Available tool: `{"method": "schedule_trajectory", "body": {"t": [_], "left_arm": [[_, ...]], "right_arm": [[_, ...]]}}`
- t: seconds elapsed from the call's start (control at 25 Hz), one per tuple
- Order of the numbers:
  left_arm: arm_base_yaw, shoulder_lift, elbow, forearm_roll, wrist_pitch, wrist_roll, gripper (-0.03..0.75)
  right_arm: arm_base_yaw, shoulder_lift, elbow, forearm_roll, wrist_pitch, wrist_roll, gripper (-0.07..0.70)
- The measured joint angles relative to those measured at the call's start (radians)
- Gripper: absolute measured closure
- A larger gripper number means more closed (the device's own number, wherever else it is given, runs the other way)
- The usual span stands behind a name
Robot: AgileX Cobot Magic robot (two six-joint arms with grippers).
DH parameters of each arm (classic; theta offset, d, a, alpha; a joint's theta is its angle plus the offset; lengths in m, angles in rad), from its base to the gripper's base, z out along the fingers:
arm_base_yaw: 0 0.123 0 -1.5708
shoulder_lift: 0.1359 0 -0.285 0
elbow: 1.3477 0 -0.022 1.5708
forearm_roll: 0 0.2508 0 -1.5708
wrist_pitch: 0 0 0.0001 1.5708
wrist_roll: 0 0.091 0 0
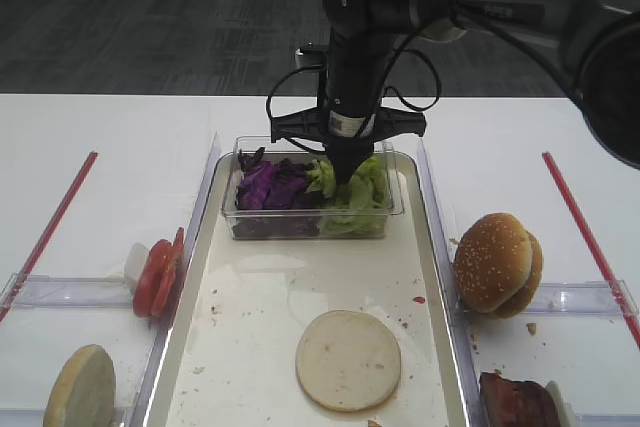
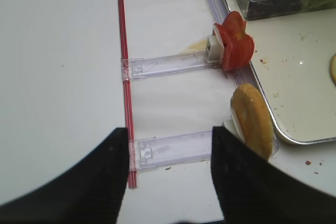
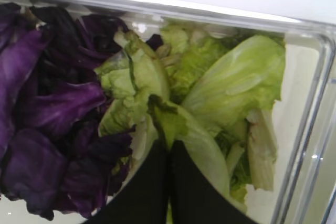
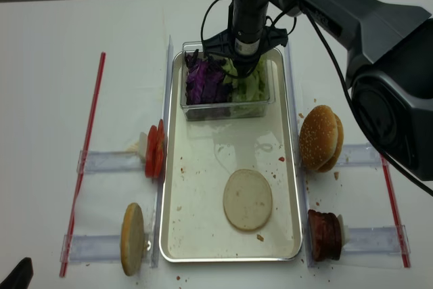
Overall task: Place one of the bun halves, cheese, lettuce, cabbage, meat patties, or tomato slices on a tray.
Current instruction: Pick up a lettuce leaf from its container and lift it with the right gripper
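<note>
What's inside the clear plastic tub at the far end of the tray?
The tub holds purple cabbage on one side and green lettuce on the other. The right pincer is shut on a lettuce leaf. The tub's floor is covered by leaves.

Two high views, one slanted from the counter's near edge, one steeper, sharing the tray (image 1: 200, 247). Right wrist close over the lettuce (image 3: 231, 87); left wrist farther, facing the tomato slices (image 2: 234, 48).

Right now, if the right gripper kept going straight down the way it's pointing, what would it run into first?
The lettuce. The right gripper points down into the clear plastic tub, fingers shut on a green leaf, with the purple cabbage just beside. Below the leaves would likely come the tub's floor, though depth is hard to judge.
</note>
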Motion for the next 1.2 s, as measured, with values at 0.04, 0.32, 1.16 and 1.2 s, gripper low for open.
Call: {"method": "schedule_trajectory", "body": {"t": [0.04,0.32,1.16,1.2], "left_arm": [[0.0,0.0,0.0,0.0,0.0,0.0,0.354],[0.0,0.0,0.0,0.0,0.0,0.0,0.354],[0.0,0.0,0.0,0.0,0.0,0.0,0.354],[0.0,0.0,0.0,0.0,0.0,0.0,0.354]], "right_arm": [[0.0,0.0,-0.002,0.0,0.011,0.0,0.6],[0.0,0.0,-0.131,-0.006,0.087,-0.014,0.6],[0.0,-0.018,-0.169,0.089,0.097,-0.07,0.601],[0.0,-0.018,-0.169,0.089,0.097,-0.073,0.601]]}}
